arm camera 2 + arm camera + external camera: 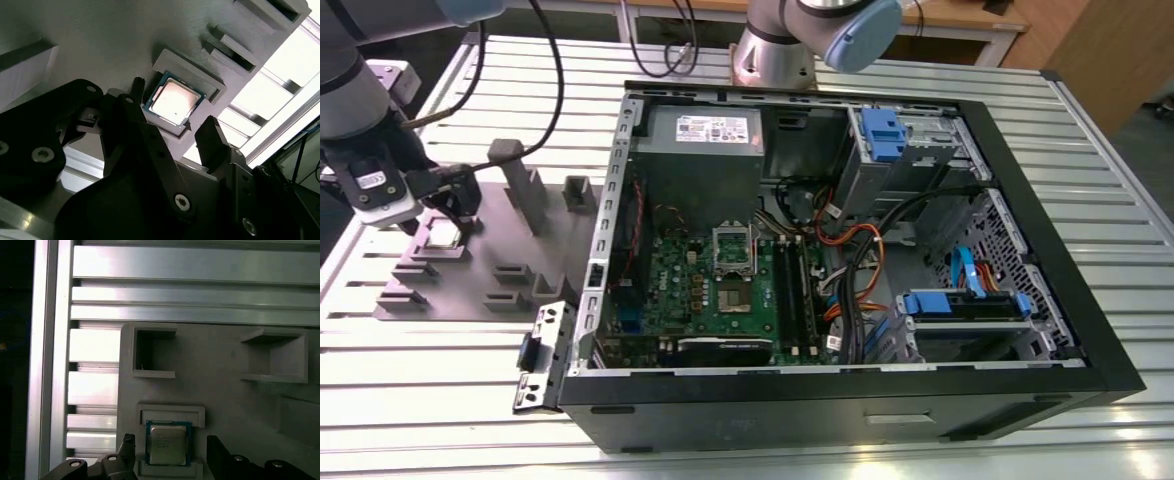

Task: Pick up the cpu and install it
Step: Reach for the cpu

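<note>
An open computer case (854,250) lies on the slatted table (1107,200), and toward the exterior view's left a grey fixture plate (494,250) with raised blocks carries the cpu (443,235), with the arm's gripper (450,208) pointing down just above it. In the second wrist view the cpu (173,101), dull silver with a green rim, sits in its recess between 2 spread black fingers (212,137) that do not touch it. In the first wrist view 2 square pockets (154,355) lie higher in the picture than the cpu (168,444).

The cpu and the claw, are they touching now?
Apart. In the first wrist view the open claw straddles the cpu, with grey holder visible between it and each finger.
</note>
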Motion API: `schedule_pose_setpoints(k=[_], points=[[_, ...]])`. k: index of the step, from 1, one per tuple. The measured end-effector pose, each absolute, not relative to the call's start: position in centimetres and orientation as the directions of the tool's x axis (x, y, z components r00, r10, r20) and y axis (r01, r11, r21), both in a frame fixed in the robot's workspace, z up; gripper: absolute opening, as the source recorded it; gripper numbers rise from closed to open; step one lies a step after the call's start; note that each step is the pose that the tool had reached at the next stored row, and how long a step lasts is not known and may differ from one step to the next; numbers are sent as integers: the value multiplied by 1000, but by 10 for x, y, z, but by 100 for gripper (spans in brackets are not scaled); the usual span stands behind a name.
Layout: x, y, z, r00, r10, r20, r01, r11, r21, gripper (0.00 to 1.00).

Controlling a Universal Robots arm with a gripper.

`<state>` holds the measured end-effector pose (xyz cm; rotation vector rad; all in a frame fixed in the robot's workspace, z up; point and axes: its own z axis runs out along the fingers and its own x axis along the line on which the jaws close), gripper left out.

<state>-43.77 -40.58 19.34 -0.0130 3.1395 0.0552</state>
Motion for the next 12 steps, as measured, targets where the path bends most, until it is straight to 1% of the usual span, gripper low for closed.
schedule_pose_setpoints(k=[12], points=[[-438, -405, 182, -1000, -8, -1, -8, 999, 35, 67]])
